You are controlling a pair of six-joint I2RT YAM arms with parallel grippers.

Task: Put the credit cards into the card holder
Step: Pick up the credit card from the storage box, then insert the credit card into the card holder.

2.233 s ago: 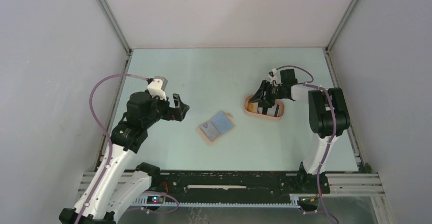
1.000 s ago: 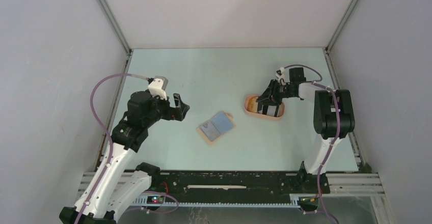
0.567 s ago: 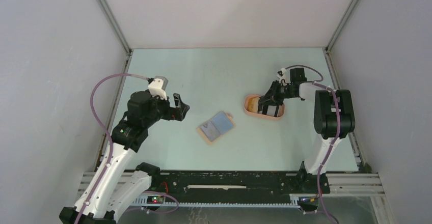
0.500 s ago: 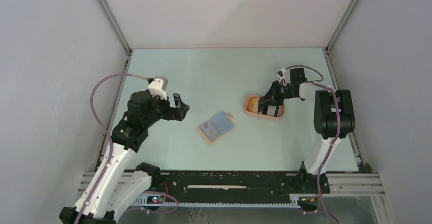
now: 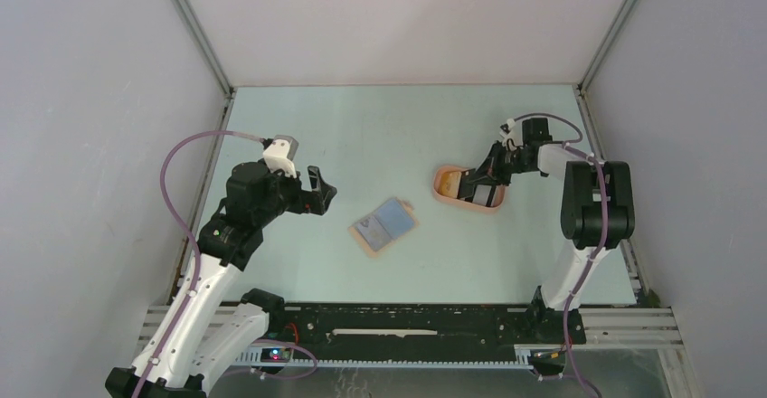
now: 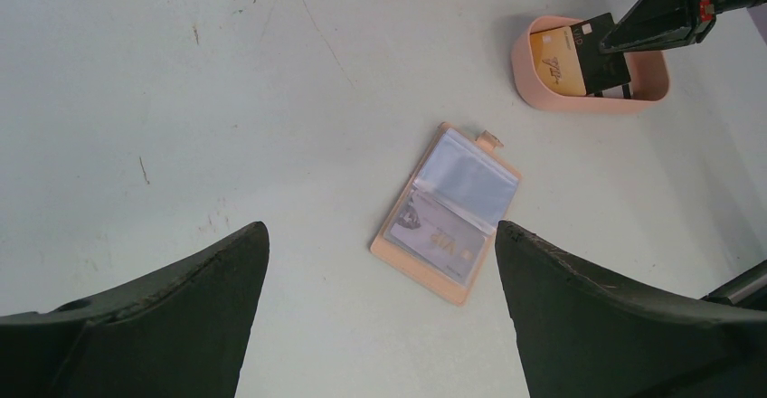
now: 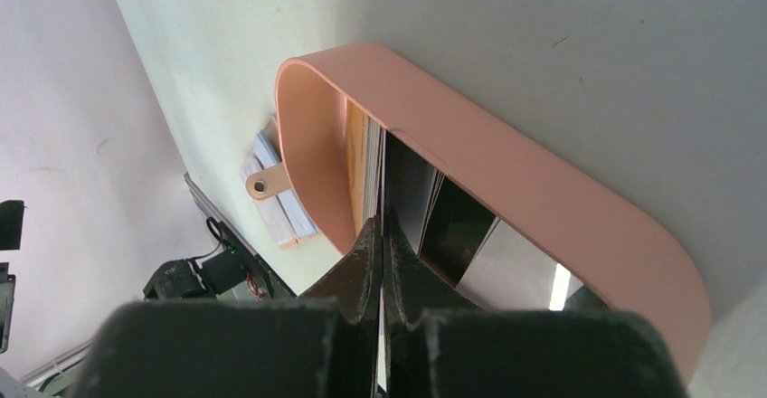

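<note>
While the left hand [image 5: 318, 190] hovers above the table [image 5: 362, 127] toward its left edge, jaws spread wide and holding nothing, the action is on the other side. The right hand [image 7: 382, 240] is down inside the peach-pink tray [image 6: 588, 104], which sits toward the table's right edge. Its fingertips are pressed tight together on the thin edge of one of the credit cards [image 6: 553, 65]. Which card it has, the wrist view does not settle. The cards stand on edge in the tray: a yellowish one at the end nearer the table's middle, dark ones beside it. And the card holder [image 6: 448, 217]? It lies open and flat near the middle of the table, apart from the tray, clear sleeves up, blue-grey showing through, its snap tab [image 6: 489, 137] pointing toward the tray.
</note>
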